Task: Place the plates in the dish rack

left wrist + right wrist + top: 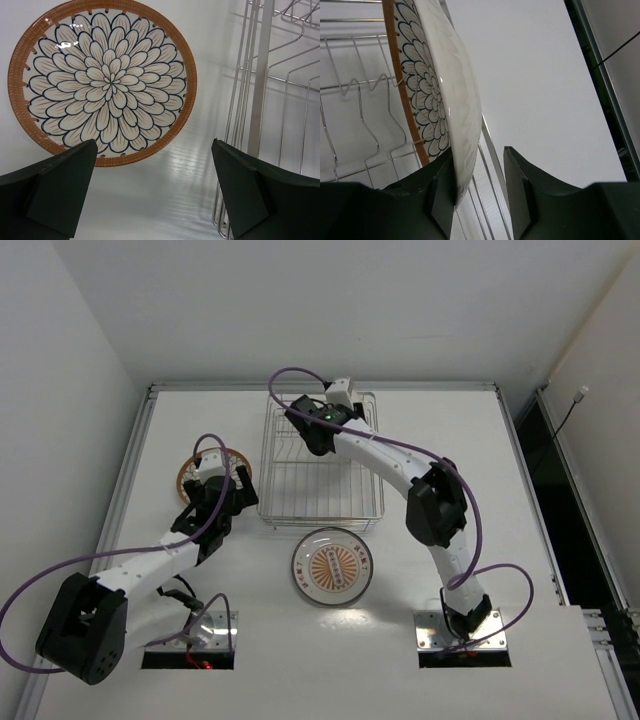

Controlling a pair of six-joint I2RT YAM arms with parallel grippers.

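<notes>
Right hand (479, 165) is at the far end of the rectangular silver wire dish rack (320, 480). Its fingers straddle the rim of a small round plate with an orange-brown rim and petal pattern (455, 90). The plate stands on edge in the rack, white underside towards the outer finger. Inner finger touches the rim and there's a visible gap on the other side, so the hand looks released, not clamped.

Left hand (155, 185) is spread wide and empty, low over the white counter (450, 440) just left of the rack. It points at the second small patterned plate (102, 82), which lies flat, face up. The large white plate with orange medallion (333, 565) is flat on the counter just in front of the rack.

Step judged: letting go of the first plate. To do it well, open a bit more and back out along the plate's plane without dragging the rim. Make sure the tines hold it before leaving. The left hand needs a low approach to the near rim, because a flat plate gives little lip to catch.
</notes>
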